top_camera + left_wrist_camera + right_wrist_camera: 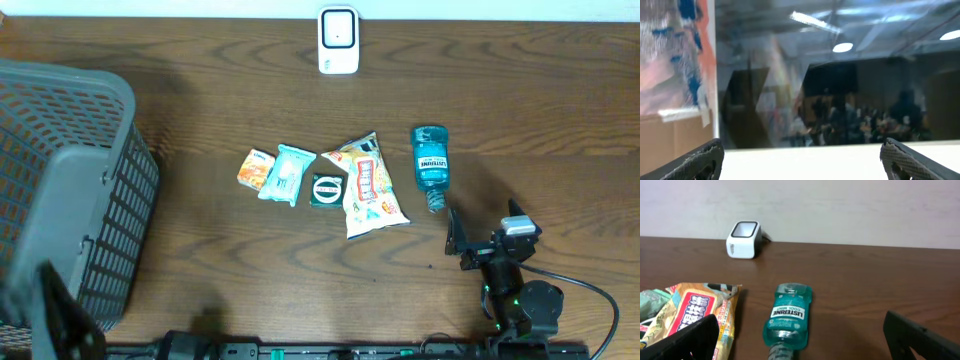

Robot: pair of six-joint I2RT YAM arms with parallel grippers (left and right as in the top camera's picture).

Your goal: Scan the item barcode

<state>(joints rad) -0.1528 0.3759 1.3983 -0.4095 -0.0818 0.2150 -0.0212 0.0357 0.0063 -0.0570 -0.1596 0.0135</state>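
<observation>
Nearest the robot, the right gripper [801, 325] hovers low over the table [200, 260] with its jaws spread wide and nothing between them, facing the far wall. The left gripper [801, 150] is just as wide and also empty; its camera looks out over a pale edge at a blurred room, so what lies under it cannot be told. Just beyond the right gripper a blue bottle [430, 160] of mouthwash lies on its side, cap towards the robot and label up, untouched. To the left of it, in a loose row across the middle of the table, lie a yellow snack bag [370, 185], a small dark green packet [327, 190], a pale teal pack [287, 172] and an orange packet [255, 168], some touching their neighbours. A grey mesh basket [110, 200] stands at the left side, well apart from the row. At the far edge, by the wall, the white scanner [338, 40] stands alone.
</observation>
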